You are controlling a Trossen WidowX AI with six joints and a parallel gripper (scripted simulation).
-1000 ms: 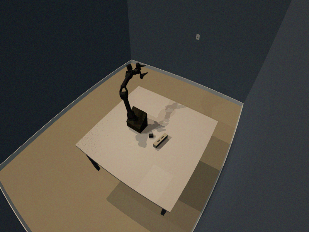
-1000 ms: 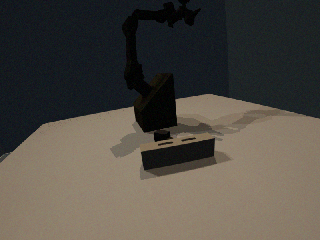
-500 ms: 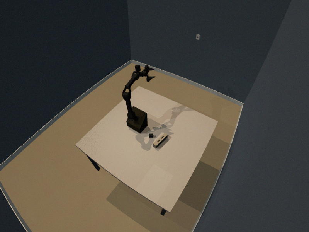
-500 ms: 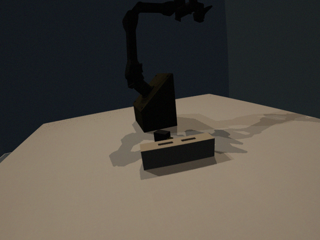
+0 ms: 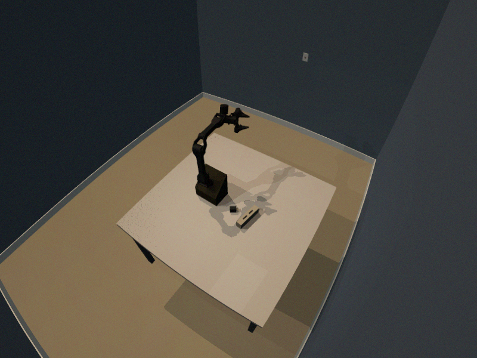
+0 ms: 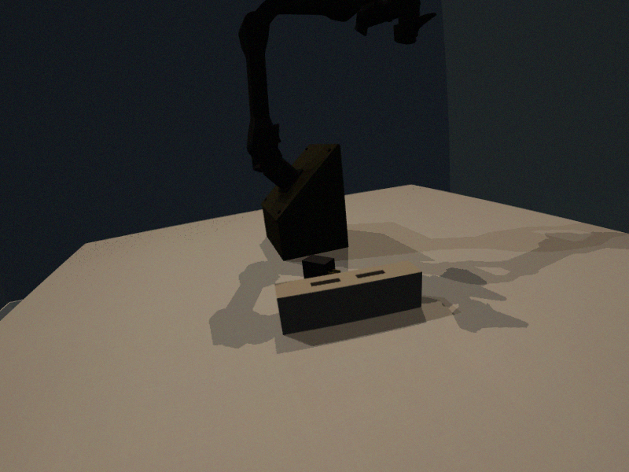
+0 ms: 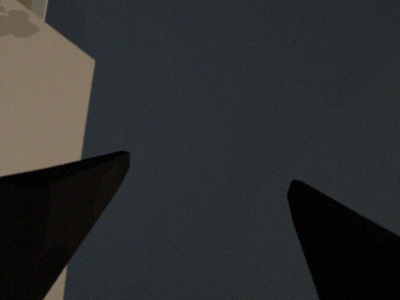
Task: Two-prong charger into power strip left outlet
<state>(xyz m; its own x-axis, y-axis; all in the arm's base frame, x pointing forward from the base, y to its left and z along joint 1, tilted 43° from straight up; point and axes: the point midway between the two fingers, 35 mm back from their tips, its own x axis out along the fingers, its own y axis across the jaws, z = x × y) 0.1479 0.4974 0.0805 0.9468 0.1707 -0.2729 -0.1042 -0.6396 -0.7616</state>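
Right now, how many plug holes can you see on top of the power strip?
2. Both are dark slots on the power strip's top face: left outlet near the charger, right outlet beside it. None seem hidden.

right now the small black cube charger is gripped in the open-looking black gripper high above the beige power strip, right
Not quite: the small black cube charger sits on the table behind the beige power strip, as the exterior view shows. The black gripper is high up, open and holding nothing.
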